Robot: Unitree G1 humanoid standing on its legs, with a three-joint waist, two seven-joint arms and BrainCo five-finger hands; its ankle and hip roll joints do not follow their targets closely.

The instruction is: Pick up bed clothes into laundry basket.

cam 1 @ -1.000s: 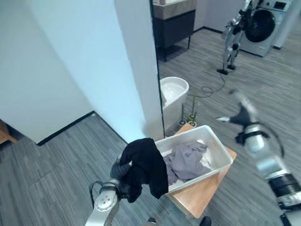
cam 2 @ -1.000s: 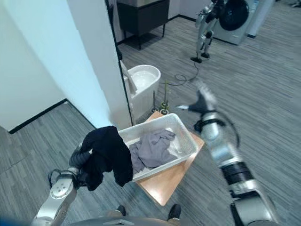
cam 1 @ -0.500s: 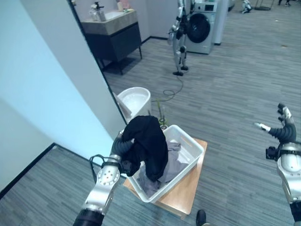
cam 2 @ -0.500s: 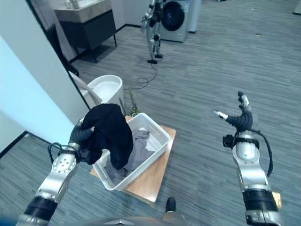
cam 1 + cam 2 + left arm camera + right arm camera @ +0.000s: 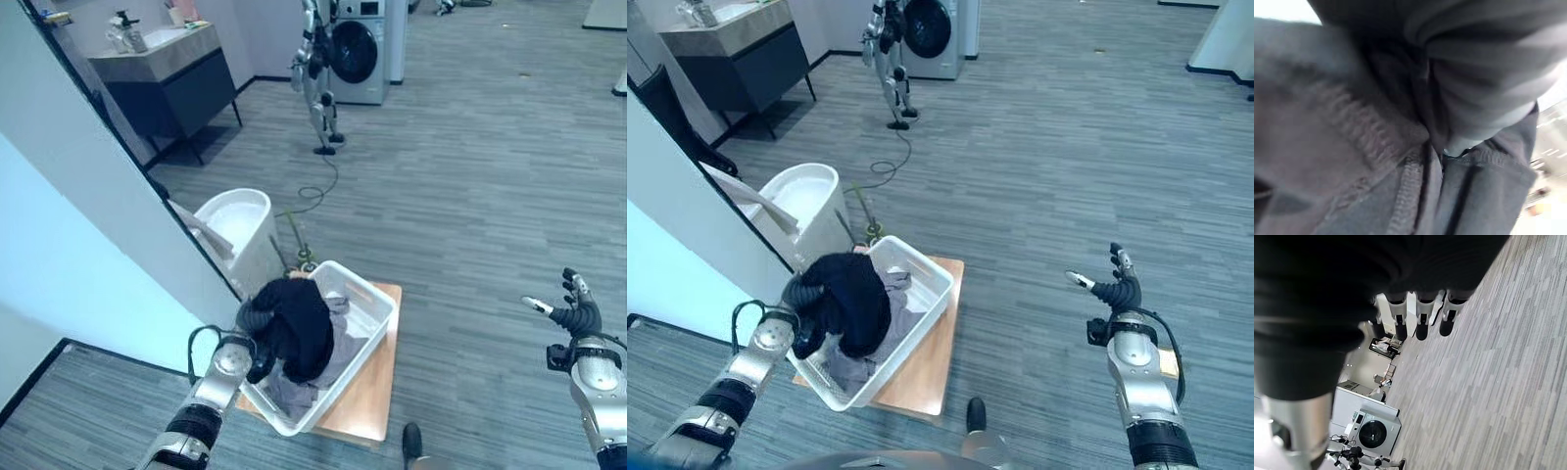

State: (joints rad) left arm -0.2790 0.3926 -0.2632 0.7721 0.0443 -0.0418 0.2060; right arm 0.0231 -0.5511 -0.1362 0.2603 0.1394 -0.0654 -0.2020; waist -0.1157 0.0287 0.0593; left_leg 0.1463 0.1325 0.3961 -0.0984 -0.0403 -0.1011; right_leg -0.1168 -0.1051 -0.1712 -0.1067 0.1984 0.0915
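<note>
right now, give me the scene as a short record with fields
left hand: shut on black garment
black garment: bunched over the basket, touching the clothes in it
basket: white, on a low wooden stand, grey clothes inside
grey clothes: lying in the basket, partly under the black garment
wooden stand: on the floor, carries the basket
right hand: open, held out above bare floor, holding nothing
white bin: beside the wall, behind the basket
task state: black garment not yet released

One white laundry basket (image 5: 377, 311), two garments — one black (image 5: 299, 328), one grey (image 5: 345, 345) — and one washing machine (image 5: 361, 49).
</note>
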